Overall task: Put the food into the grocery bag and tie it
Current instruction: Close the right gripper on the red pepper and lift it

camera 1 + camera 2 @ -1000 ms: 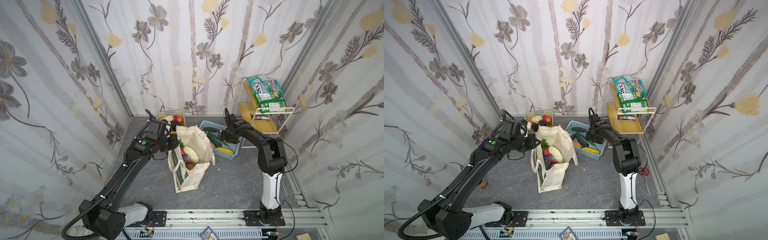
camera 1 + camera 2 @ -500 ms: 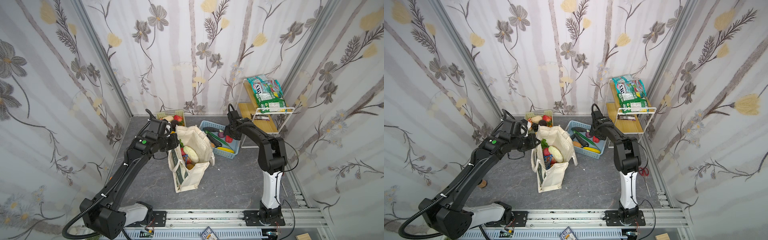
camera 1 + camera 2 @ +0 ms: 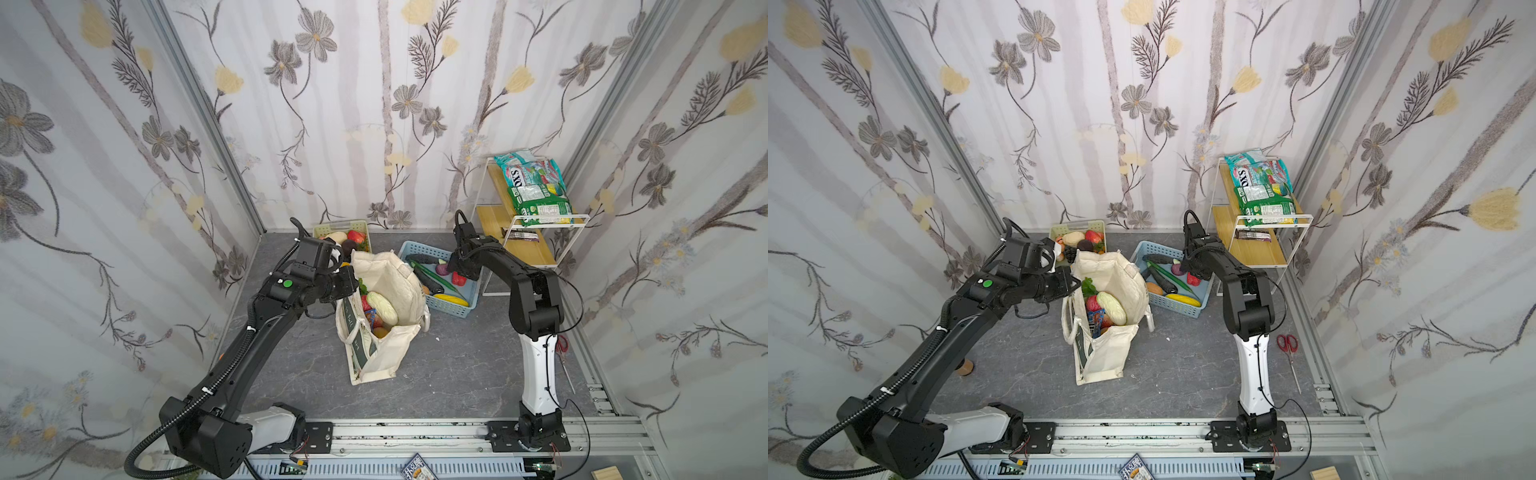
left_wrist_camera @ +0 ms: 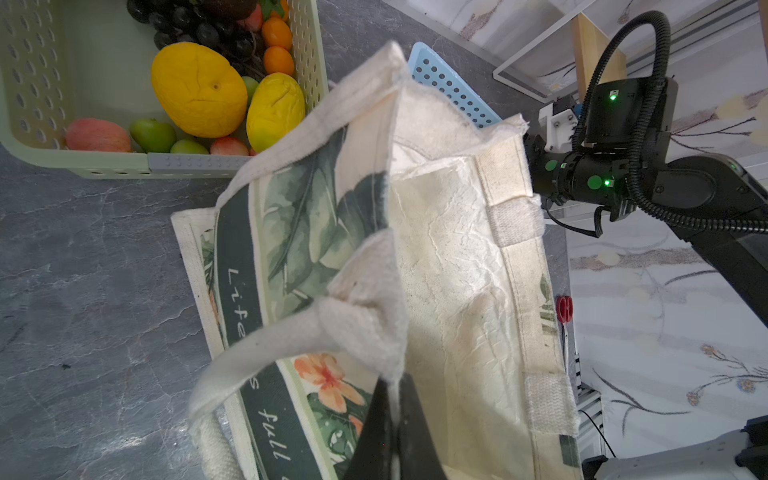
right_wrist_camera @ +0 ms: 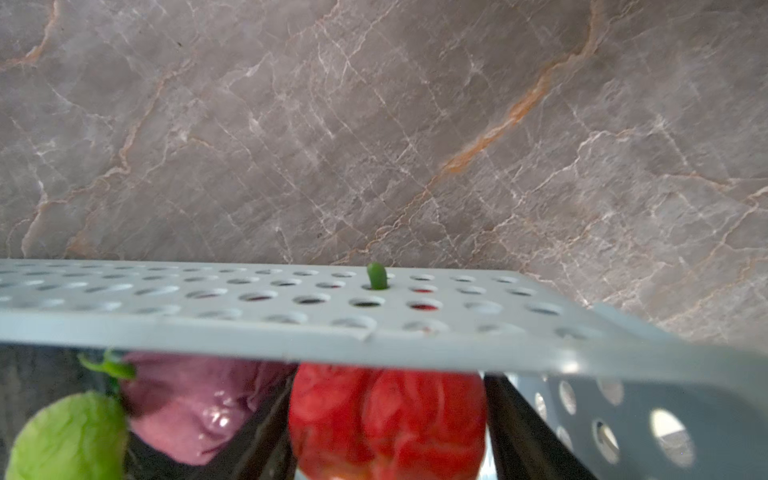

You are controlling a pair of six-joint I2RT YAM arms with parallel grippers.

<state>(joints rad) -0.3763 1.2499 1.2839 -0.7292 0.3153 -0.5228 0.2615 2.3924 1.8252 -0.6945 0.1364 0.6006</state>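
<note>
Marble floor (image 3: 457, 374), left gripper (image 4: 392, 384) pinching grocery bag (image 4: 449, 270)

Pale green perforated basket (image 3: 332, 226) at back wall; blue perforated basket (image 3: 451, 309) near it, just beside white wire rack (image 3: 552, 217) with 2 wooden shelves. Red-handled scissors (image 3: 1287, 343) on grey marble floor (image 3: 457, 365) by right wall. Small wooden block (image 3: 1325, 473) at front edge.

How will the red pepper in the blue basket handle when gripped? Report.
Likely soft: the red pepper looks wrinkled and dented. Its glossy skin may slip. Wedged beside the purple vegetable in the blue basket, it probably won't roll.
</note>
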